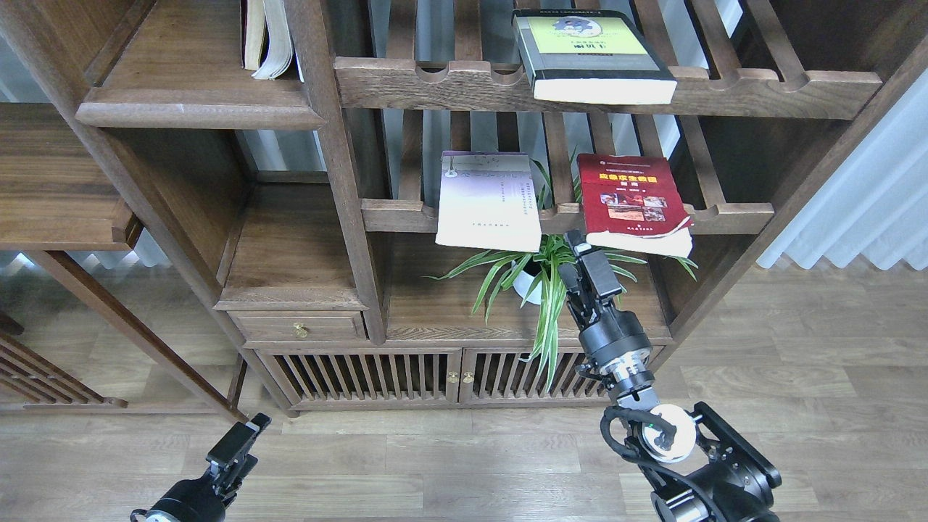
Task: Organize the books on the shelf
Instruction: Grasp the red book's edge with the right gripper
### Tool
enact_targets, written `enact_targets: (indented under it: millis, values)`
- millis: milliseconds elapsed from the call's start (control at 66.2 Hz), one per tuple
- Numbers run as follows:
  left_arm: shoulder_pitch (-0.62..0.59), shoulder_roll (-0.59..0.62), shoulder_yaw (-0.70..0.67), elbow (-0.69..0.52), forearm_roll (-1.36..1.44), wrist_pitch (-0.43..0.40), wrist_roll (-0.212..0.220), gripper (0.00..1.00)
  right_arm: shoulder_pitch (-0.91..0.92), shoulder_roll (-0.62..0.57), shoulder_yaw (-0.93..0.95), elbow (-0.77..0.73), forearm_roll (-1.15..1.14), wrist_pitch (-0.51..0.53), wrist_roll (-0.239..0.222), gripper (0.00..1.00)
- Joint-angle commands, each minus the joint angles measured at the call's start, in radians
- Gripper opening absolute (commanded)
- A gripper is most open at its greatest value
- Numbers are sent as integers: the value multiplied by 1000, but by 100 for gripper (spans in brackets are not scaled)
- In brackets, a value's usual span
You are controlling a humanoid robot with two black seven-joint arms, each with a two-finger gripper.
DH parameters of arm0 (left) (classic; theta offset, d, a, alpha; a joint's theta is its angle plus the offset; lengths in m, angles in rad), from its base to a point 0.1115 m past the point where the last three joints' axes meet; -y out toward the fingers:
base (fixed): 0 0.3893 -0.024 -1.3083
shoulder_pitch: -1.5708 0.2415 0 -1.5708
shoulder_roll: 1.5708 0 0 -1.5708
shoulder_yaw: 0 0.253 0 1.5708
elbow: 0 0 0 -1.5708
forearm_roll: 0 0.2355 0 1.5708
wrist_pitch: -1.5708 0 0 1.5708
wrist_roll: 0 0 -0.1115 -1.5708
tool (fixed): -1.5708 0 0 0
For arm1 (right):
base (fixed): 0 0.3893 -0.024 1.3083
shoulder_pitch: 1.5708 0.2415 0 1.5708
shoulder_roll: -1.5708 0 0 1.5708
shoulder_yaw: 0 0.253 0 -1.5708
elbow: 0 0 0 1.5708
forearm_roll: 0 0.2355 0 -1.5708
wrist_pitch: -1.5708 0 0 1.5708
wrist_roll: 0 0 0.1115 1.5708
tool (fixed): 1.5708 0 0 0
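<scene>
The dark red book (629,197) and the pale lavender-white book (489,197) lie flat on the lower slatted rack, overhanging its front rail. The thick black-grey book with the lime-yellow panel (591,52) lies on the upper slatted rack. The solid dark brown shelf (196,109) is at the upper left, with a few books standing at its back right (267,36). My right gripper (578,250) is open and empty, its tips just below the red book's front left corner. My left gripper (239,435) is low over the floor, seen small and dark.
A potted spider plant (540,279) stands on the cabinet top under the lower rack, right beside my right gripper. A thick upright post (341,181) separates the left shelves from the racks. A side table (58,188) is at the left.
</scene>
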Motion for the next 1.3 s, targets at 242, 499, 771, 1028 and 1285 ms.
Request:
enact_targets:
  millis: [242,499,771,1028,1285]
  values:
    - [12,2,-18,0,-1,0,0,100,42,0,41,-5,73,-182,22,96]
    - [20,4,-20,0,-1,0,-1,100,62,0,109,-22,102,-295,72,95]
    - [27,4,-20,0,-1,0,-1,100,69,0,189,-25,140,-295,86,71]
    - [35,4,-20,0,-1,0,-1,100,68,0,172,-23,146,-293,88,25]
    - [41,2,-31,0,-1,0,-1,100,66,0,167,-23,145,-285,89,9]
